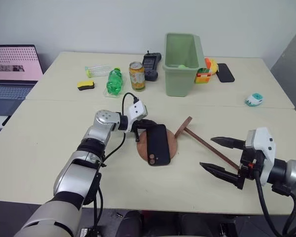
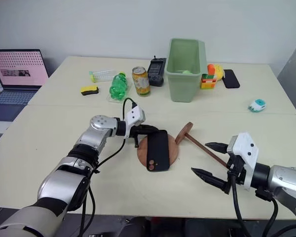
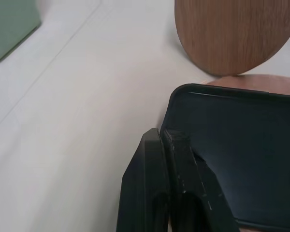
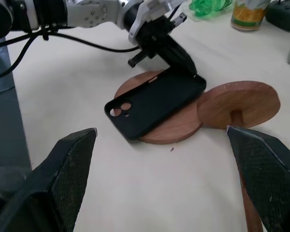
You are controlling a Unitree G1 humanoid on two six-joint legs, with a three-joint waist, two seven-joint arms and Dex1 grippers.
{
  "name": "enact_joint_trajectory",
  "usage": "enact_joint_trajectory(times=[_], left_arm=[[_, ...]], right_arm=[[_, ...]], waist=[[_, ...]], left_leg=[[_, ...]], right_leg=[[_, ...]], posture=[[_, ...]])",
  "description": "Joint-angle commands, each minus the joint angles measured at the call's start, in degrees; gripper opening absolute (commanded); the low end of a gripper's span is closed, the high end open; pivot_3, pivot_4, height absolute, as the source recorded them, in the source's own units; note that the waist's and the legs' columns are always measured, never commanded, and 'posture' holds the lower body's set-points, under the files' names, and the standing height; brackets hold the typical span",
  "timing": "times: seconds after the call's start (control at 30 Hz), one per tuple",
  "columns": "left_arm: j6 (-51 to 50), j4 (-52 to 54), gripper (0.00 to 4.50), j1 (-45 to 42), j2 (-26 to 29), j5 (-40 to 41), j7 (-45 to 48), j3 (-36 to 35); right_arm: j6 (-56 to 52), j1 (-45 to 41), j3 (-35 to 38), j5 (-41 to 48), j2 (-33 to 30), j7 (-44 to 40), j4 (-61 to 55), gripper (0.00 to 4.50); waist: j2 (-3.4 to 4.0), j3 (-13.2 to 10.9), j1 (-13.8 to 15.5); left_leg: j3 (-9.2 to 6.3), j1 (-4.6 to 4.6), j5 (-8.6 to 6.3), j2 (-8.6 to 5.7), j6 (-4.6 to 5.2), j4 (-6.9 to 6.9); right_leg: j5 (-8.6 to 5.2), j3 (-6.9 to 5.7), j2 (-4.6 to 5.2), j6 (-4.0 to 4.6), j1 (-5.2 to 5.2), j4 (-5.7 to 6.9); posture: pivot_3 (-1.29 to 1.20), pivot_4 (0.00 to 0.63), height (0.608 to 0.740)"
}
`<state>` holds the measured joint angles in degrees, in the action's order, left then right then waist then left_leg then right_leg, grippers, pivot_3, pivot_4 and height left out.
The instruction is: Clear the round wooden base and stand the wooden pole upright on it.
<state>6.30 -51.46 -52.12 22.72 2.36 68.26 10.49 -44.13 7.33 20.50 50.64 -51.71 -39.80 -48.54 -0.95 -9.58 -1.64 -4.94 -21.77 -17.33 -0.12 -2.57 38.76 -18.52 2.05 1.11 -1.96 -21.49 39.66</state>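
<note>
My left gripper is clenched on the phone case's far-left edge — it covers the round wooden base. Lift level, carry it left; right gripper gapes beside the wooden pole.

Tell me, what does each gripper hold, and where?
Left gripper pinches the black phone case at its far corner edge. Right gripper is open, holding nothing.

Left tool clamped shut, arm extended; right tool spread wide.
</note>
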Motion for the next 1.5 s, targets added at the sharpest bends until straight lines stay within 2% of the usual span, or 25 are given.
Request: enact_joint_trajectory(times=[0.03, 0.2, 0.4, 0.5, 0.67, 0.87, 1.0, 1.1, 1.2, 1.23, 1.43, 1.5], left_arm=[[-3.6, 5.3, 0.01, -0.1, 3.0, 3.0, 1.9, -3.6], [-13.6, 12.4, 0.01, 5.3, 14.2, 7.4, -0.4, -12.0], [-19.4, 10.0, 0.01, 10.9, 22.0, 11.3, -14.2, -25.1], [-20.2, 7.5, 0.01, 14.0, 23.5, 13.1, -22.7, -31.8], [-15.9, 3.0, 0.01, 19.1, 23.9, 13.2, -37.5, -38.9], [-14.1, -0.1, 0.01, 20.9, 23.8, 14.0, -43.5, -41.0], [-14.5, 0.1, 0.63, 21.8, 23.5, 14.3, -43.2, -40.5], [-16.2, 1.1, 1.32, 22.2, 23.5, 14.7, -41.9, -39.9], [-16.0, 1.7, 1.81, 22.9, 23.8, 13.7, -42.6, -39.5], [-15.8, 1.9, 2.13, 23.1, 23.9, 13.5, -43.0, -39.4], [-9.1, 10.0, 3.36, 26.7, 24.0, 12.2, -48.0, -41.2], [-7.2, 16.6, 3.36, 28.2, 23.8, 12.8, -46.6, -40.8]], right_arm=[[1.1, -1.3, 0.4, 1.0, -2.4, -3.2, -0.8, 4.5], [1.5, -9.1, -3.4, 1.3, -5.6, -7.0, 1.6, 4.5], [1.9, -17.6, -11.0, -1.5, -4.5, -8.5, 5.3, 4.5], [2.5, -21.9, -15.3, -3.7, -3.5, -9.1, 7.7, 4.5], [3.6, -28.6, -21.2, -6.6, -1.1, -11.8, 11.1, 4.5], [4.0, -31.6, -23.2, -8.1, 0.3, -14.2, 13.0, 4.5], [3.9, -32.9, -23.3, -7.8, 1.0, -15.2, 13.0, 4.5], [3.9, -33.3, -23.1, -7.8, 1.8, -15.0, 12.9, 4.5], [3.8, -33.3, -23.1, -8.0, 2.2, -14.8, 12.6, 4.5], [3.7, -33.3, -23.0, -8.0, 2.3, -14.7, 12.5, 4.5], [3.8, -31.9, -21.4, -8.7, 2.5, -13.5, 12.0, 4.5], [3.9, -30.8, -19.7, -8.9, 2.3, -12.6, 11.9, 4.5]], waist=[[0.0, 0.0, 0.0], [-0.01, 0.0, -1.3], [-0.03, 0.0, -1.1], [-0.05, 0.0, -0.5], [-0.06, 0.0, 0.1], [-0.23, 0.1, 0.5], [-0.23, 0.1, 0.4], [-0.23, 0.1, 0.1], [-0.23, 0.1, 0.0], [-0.23, 0.1, 0.0], [-0.23, 0.1, 0.0], [-0.26, 0.1, 0.2]], left_leg=[[-0.01, 0.0, 0.0, 0.0, 0.0, 0.0], [-0.03, 0.01, -0.01, 0.09, 0.01, -0.01], [-0.15, -0.06, -0.01, 0.59, 0.01, 0.01], [-0.15, -0.08, -0.01, 0.53, 0.01, 0.06], [-0.15, -0.11, -0.01, 0.57, 0.0, 0.07], [-0.21, -0.25, 0.0, 0.56, -0.01, 0.08], [-0.14, -0.25, 0.0, 0.56, -0.01, 0.07], [-0.09, -0.25, 0.0, 0.59, -0.02, 0.05], [-0.07, -0.25, 0.0, 0.61, -0.01, 0.05], [-0.07, -0.25, 0.0, 0.61, -0.01, 0.05], [-0.06, -0.25, 0.0, 0.64, -0.01, 0.04], [-0.08, -0.28, 0.0, 0.67, -0.03, 0.03]], right_leg=[[0.0, -0.01, 0.0, 0.0, 0.0, 0.0], [0.0, 0.08, -0.06, 0.0, -0.24, 0.21], [-0.01, 0.07, -0.04, 0.0, -0.28, 0.23], [0.0, 0.06, 0.02, 0.0, -0.29, 0.22], [0.0, 0.07, 0.18, 0.0, -0.38, 0.25], [0.0, 0.01, 0.22, 0.01, -0.49, 0.26], [0.0, 0.05, 0.22, 0.01, -0.54, 0.3], [0.0, 0.06, 0.21, 0.01, -0.58, 0.33], [0.0, 0.07, 0.19, 0.01, -0.59, 0.33], [0.0, 0.07, 0.19, 0.01, -0.59, 0.33], [0.0, 0.13, 0.2, 0.01, -0.62, 0.34], [0.01, 0.11, 0.21, 0.01, -0.63, 0.33]], posture=[[0.0, 0.15, 0.74], [0.0, 0.15, 0.74], [0.0, 0.15, 0.74], [0.0, 0.15, 0.74], [0.0, 0.15, 0.74], [0.0, 0.15, 0.74], [0.0, 0.15, 0.74], [0.0, 0.15, 0.74], [0.0, 0.15, 0.74], [0.0, 0.15, 0.74], [0.0, 0.15, 0.74], [0.0, 0.15, 0.74]])
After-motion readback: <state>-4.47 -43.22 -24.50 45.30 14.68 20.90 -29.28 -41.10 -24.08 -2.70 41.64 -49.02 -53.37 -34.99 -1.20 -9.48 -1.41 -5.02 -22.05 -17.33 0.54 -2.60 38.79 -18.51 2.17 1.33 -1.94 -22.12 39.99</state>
